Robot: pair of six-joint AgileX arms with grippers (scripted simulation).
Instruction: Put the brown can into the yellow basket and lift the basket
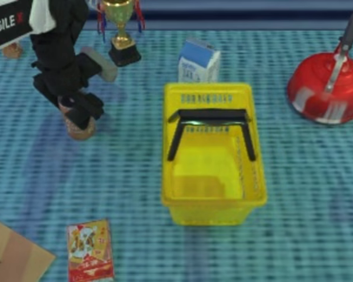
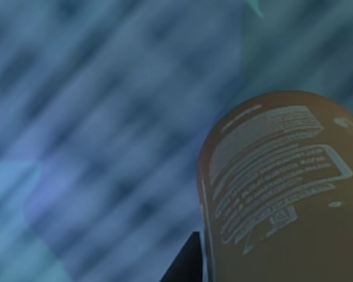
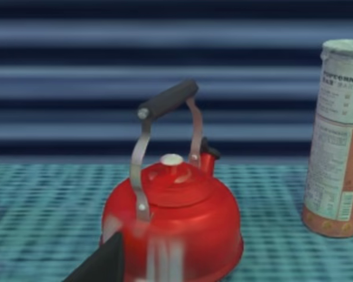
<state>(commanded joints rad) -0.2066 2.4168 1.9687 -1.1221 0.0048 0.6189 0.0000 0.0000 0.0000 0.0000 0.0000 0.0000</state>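
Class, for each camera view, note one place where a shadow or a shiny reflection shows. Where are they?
Top view: the left arm throws a soft dark shadow on the table cloth near it, and pale glare streaks cross the red kettle. Left wrist view: a darker shadow patch lies on the cloth beside the brown can. Right wrist view: white glare streaks run down the kettle's front.

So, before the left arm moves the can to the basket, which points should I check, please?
1. Left gripper at the brown can: ok.
2. Grip closed on the can: cannot tell.
3. Yellow basket empty inside: ok.
4. Basket handle crosses the far half of the opening; near half free: ok.
5. Trophy and milk carton stand behind the straight path: ok.
6. Right arm position: cannot tell, outside the top view.
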